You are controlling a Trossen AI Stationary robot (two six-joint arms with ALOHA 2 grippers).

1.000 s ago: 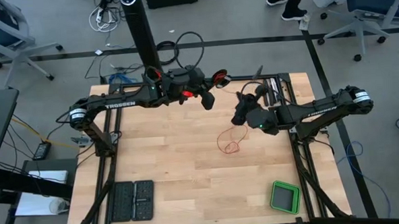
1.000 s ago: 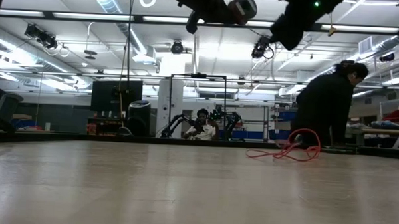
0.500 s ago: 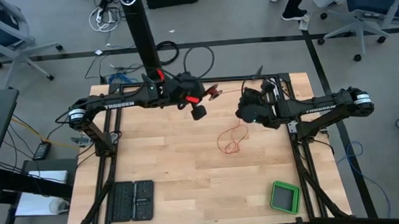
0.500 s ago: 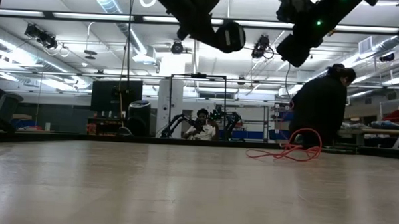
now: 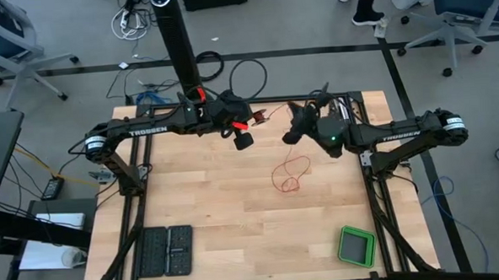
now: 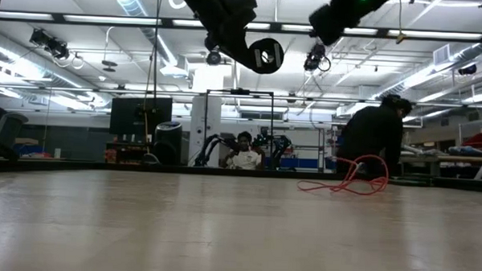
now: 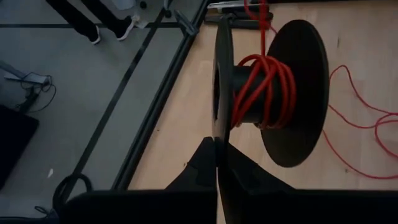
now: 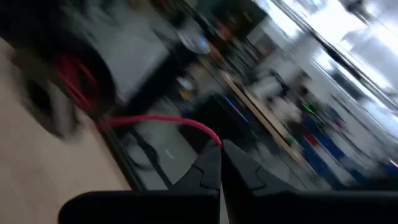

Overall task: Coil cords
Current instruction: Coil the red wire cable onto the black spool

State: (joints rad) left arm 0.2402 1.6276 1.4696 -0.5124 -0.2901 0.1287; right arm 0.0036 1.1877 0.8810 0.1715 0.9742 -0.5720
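cord winds round a black spool pinched by the left gripper; right gripper, at its three o'clock, pinches the cord's strand above the table.

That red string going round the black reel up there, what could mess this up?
The left gripper pinches only the spool's thin rim, so it might twist or slip. The right gripper holds the cord at its fingertips; a tug could pull it free. The loose cord on the table might tangle.
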